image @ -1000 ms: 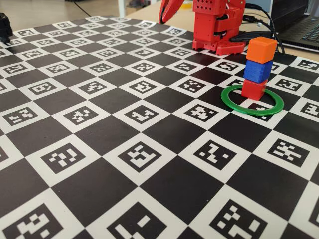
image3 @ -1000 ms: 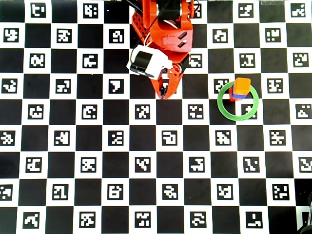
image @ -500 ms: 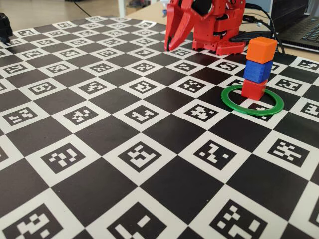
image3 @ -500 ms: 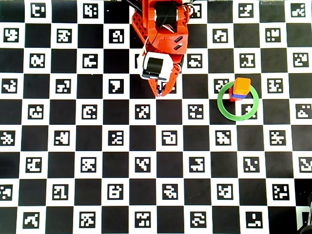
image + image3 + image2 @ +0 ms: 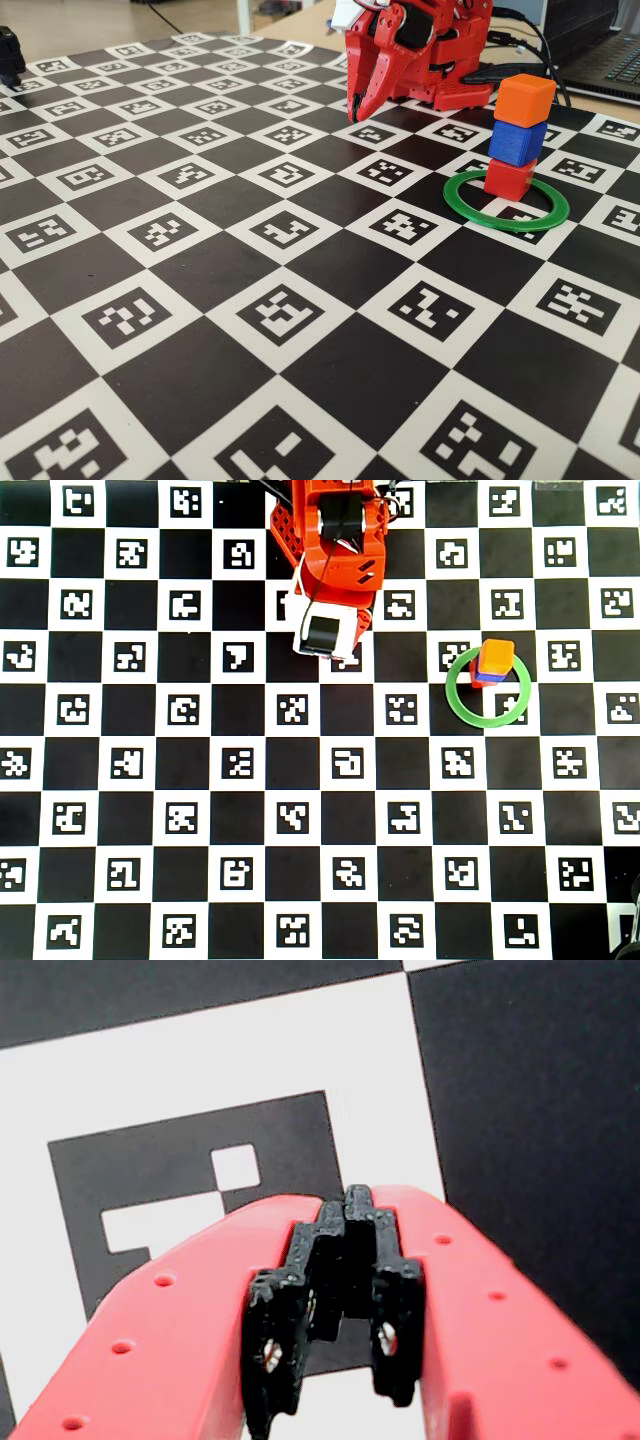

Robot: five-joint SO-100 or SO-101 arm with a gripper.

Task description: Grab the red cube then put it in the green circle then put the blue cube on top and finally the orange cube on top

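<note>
In the fixed view, the only obstacle on the desk [image 5: 200, 270] is the three-cube stack [image 5: 518, 135] standing at the far edge of the green circle [image 5: 506, 200], well apart from the closed, empty end effector [image 5: 357, 113].

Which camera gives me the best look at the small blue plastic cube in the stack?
The fixed view: the small blue plastic cube shows side-on between the orange cube and red cube. Overhead, only a blue sliver peeks out under the orange cube. The wrist view misses it.
</note>
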